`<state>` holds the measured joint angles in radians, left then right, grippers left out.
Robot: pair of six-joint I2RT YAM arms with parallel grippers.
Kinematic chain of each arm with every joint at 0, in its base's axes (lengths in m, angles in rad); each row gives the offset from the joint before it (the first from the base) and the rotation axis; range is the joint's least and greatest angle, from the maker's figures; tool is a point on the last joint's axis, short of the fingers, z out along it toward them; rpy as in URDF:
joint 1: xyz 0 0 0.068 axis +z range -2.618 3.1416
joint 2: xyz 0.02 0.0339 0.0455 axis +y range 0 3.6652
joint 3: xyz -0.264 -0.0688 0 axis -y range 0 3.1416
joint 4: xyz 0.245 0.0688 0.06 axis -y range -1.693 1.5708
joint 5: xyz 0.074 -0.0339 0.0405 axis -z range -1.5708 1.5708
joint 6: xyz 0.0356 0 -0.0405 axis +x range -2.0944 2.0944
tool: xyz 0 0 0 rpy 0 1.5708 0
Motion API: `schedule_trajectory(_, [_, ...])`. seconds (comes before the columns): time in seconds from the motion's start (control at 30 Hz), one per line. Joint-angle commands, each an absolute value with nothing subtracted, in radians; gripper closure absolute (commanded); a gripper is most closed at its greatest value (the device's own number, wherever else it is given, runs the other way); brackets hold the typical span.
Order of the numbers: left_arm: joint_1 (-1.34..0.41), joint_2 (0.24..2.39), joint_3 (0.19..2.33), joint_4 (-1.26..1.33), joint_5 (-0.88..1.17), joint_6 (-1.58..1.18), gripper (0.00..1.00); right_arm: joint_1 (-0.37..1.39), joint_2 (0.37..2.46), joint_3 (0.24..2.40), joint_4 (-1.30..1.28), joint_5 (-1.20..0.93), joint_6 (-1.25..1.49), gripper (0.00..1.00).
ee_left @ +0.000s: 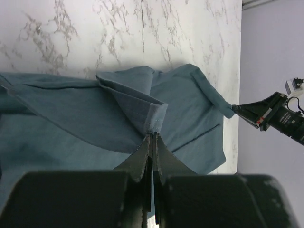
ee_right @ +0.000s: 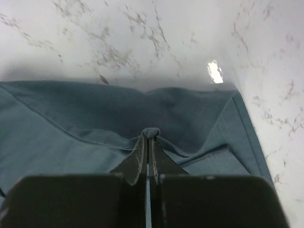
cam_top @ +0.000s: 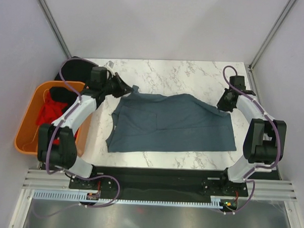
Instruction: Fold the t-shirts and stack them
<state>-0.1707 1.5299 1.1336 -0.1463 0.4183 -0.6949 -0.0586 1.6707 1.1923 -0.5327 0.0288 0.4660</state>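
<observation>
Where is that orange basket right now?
The orange basket sits at the far left of the overhead view, just beside the left arm, which separates it from the spread blue-grey t-shirt.

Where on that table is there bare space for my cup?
Bare marble lies beyond the shirt, up to the table's far edge. A thin strip runs along its near hem. Crowded: by the basket at left, and the far corners which the left gripper and right gripper pinch.
</observation>
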Motion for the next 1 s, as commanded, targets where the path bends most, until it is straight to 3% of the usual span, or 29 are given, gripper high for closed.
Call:
schedule_trajectory(0.0, [-0.179,1.367,1.039,-0.133,0.379,-0.649,0.98,-0.064,1.615,1.149,-0.532,0.061,0.457,1.0])
schedule_trajectory(0.47, [-0.209,0.979,0.729,-0.184,0.301,-0.615,0.98,-0.186,1.516,1.075,-0.534,0.146,0.494,1.0])
schedule_trajectory(0.97, [-0.21,0.619,0.51,-0.339,0.245,-0.658,0.98,-0.192,1.505,0.996,-0.512,0.13,0.515,0.97])
